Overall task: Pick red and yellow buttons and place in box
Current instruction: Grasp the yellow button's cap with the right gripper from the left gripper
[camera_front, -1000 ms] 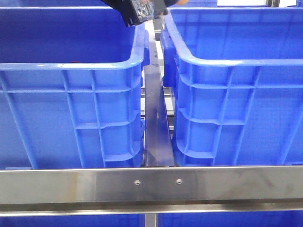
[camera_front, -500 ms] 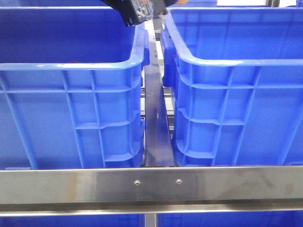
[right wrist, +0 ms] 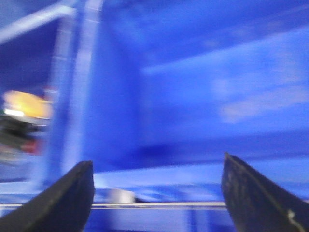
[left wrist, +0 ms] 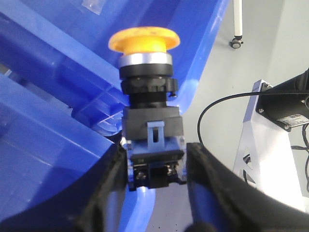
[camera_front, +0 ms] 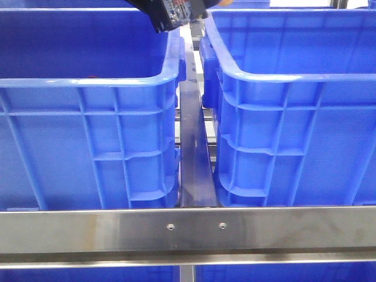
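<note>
In the left wrist view my left gripper is shut on the black body of the yellow button, a push-button with an orange-yellow mushroom cap. It is held beside the outer wall and rim of a blue crate. In the blurred right wrist view my right gripper is open and empty above a blue crate. A blurred orange-yellow shape with a red spot under it lies off to one side there. The red button does not show clearly. The front view shows the left crate and the right crate.
A dark arm part hangs over the gap between the crates at the top of the front view. A steel rail crosses the front, and another runs back between the crates. A white stand and cable stand on the floor.
</note>
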